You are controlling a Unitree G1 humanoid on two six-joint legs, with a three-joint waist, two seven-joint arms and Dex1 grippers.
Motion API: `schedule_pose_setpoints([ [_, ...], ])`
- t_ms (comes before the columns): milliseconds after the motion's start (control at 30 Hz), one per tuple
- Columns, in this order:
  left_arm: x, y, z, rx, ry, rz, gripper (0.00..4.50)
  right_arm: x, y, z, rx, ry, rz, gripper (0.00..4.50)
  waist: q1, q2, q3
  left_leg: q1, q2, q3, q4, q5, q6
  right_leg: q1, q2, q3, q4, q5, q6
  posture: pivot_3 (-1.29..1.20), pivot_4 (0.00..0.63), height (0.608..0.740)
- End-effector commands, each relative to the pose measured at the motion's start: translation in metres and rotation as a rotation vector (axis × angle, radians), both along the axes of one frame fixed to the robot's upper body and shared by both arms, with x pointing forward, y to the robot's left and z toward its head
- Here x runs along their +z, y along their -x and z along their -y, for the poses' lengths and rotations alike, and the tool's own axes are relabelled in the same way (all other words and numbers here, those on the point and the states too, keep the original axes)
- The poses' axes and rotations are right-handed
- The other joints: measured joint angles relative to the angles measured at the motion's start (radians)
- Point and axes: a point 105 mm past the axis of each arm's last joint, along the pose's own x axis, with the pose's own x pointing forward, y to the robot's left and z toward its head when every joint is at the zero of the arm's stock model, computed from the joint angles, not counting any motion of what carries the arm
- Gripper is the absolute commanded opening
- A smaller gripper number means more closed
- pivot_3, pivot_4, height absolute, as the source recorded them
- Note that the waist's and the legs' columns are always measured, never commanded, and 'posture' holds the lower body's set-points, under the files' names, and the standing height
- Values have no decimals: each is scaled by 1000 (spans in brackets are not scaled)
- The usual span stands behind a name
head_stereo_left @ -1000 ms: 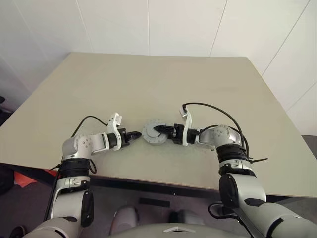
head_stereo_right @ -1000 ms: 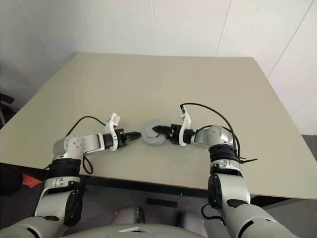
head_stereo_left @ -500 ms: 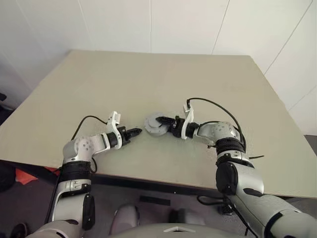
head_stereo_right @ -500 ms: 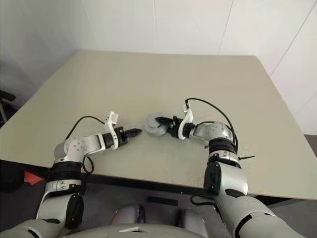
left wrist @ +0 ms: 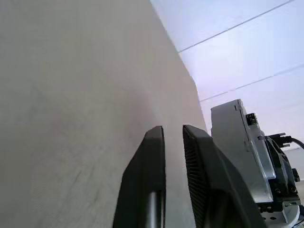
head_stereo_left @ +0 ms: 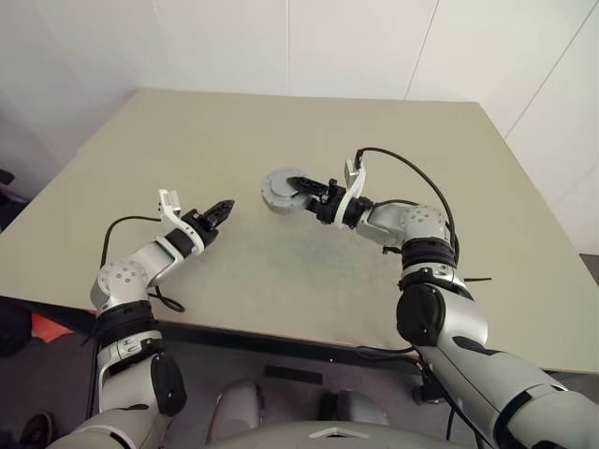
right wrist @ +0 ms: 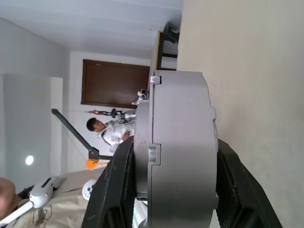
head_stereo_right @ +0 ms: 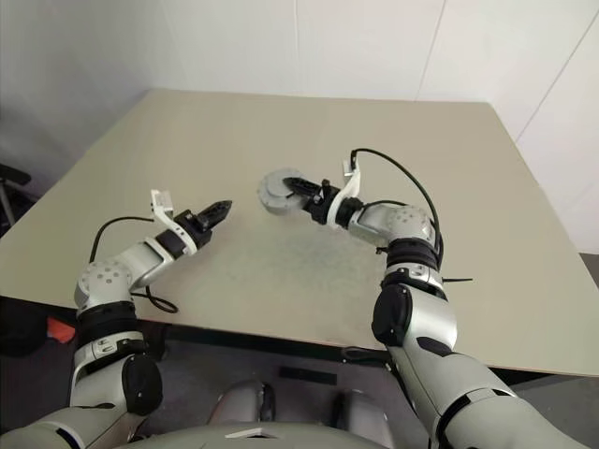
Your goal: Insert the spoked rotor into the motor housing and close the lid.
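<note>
Housing [head_stereo_left: 279, 190] lifted, windings hidden.

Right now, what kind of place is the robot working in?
Probably an indoor lab or test room: a plain beige table against white panelled walls, and, in the right wrist view, a person standing near a dark door in the background.

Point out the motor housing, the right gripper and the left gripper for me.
motor housing [head_stereo_left: 277, 190], left eye view, its grey top face.
right gripper [head_stereo_left: 294, 182], left eye view, between fingertips.
left gripper [head_stereo_left: 227, 205], left eye view, between fingertips.
</note>
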Motion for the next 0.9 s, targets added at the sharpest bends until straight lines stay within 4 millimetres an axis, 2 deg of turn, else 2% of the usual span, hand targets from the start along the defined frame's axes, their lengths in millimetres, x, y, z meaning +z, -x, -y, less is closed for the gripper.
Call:
schedule_pose_setpoints([
  [33, 15, 2, -8, 17, 25, 62, 2133, 22, -5, 0, -11, -47, 57, 2050, 3, 0, 0, 0, 0, 0, 0, 0, 0, 0, 0, 0, 0, 0, 1, 0, 0, 740],
  [200, 25, 3, 5, -32, 102, 86, 3648, 23, 0, -4, 27, -46, 61, 2050, 7, 0, 0, 0, 0, 0, 0, 0, 0, 0, 0, 0, 0, 2, 3, 0, 0, 740],
  [300, 33, 9, 24, -160, 253, 67, 4472, 22, 6, -11, 69, -47, 61, 2050, 7, 0, 0, -1, 0, 0, 1, 0, 0, 0, 0, 0, 1, 2, 3, 0, 0, 740],
  [400, 33, 11, 39, -236, 292, 31, 4472, 24, 12, -15, 100, -53, 66, 2050, 7, 0, 0, 0, 0, 0, 1, 0, 0, -1, 0, 0, 3, 2, 3, 0, 0, 740],
  [567, 35, 11, 52, -296, 339, 19, 4472, 22, 16, -17, 111, -43, 63, 2050, 8, 0, 0, 0, 0, 0, 2, 0, -1, 0, 0, 0, 3, 2, 3, 0, 0, 740],
  [900, 32, 7, 70, -345, 363, -6, 4472, 24, 18, -15, 116, -29, 82, 2050, 20, 0, 0, 0, 0, -1, 3, 0, -2, 0, 0, 0, 4, 3, 5, 0, 0, 740],
])
